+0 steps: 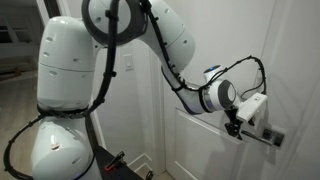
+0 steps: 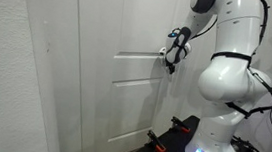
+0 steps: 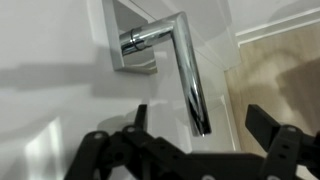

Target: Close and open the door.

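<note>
The white panelled door shows in both exterior views (image 1: pixel 290 70) (image 2: pixel 124 95) and fills much of the wrist view (image 3: pixel 60 40). Its silver lever handle (image 3: pixel 188 70) sits on a square plate (image 3: pixel 125 55). In the wrist view the lever hangs downward in the picture, with its tip between my fingers. My gripper (image 3: pixel 203 125) is open, with one black finger on each side of the lever tip and a gap to each. In the exterior views the gripper (image 1: pixel 240 122) (image 2: pixel 171 57) is right at the door face by the handle (image 1: pixel 272 137).
A plain white wall with a light switch (image 1: pixel 127 62) stands beside the door. A textured wall (image 2: pixel 6 74) edges the door's other side. Wood floor (image 3: pixel 270 80) shows past the door edge. My white arm and base (image 2: pixel 226 85) stand close to the door.
</note>
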You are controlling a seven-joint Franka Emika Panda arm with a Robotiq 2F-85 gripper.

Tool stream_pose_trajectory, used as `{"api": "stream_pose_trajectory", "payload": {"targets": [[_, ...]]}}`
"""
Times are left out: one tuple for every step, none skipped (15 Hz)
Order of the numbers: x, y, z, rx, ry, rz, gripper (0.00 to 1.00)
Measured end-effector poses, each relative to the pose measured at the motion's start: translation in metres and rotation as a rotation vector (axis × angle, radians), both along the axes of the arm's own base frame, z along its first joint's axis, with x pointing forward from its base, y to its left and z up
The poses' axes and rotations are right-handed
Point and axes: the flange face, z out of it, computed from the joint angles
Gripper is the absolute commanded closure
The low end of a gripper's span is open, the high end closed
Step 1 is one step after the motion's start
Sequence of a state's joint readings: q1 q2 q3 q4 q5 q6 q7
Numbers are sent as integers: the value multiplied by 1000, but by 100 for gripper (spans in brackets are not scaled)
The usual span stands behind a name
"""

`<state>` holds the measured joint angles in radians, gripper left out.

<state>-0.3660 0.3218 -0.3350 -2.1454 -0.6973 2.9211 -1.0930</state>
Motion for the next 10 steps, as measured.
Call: {"api": "stream_pose_trajectory", "payload": {"targets": [[-2,6,9,3,-8,-1,0],[-2,12,13,7,-11,1,0],[-3,16,15,11,-11,1,0],[-4,16,15,13,-10,0,0],[-6,15,14,14,-8,-4,0],[-7,15,11,20,-5,-6,0],[-5,19,8,30,-2,-1,0],[-2,26,4,43,2,11,0],[3,37,0,61,5,29,0],[9,49,-4,82,7,50,0]]}}
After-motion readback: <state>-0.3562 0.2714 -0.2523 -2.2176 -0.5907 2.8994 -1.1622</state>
